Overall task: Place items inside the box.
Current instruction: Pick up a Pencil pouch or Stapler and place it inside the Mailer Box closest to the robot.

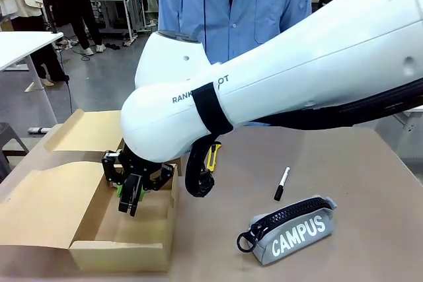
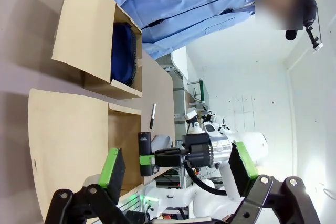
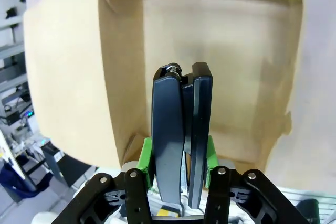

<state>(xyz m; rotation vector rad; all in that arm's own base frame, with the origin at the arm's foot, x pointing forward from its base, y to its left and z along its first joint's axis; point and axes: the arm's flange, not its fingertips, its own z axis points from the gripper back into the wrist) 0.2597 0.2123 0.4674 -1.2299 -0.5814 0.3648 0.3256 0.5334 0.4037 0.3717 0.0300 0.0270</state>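
Hovering right over the open box, the right pincer points down into it, with the CAMPUS pencil case well off to its side. From the left wrist, the left pincer is spread wide and empty. From the right wrist, a black stapler is clamped between the pads and the box floor lies straight beyond. This looks like the placing step. The next move, I'd say, is to lower and let go.
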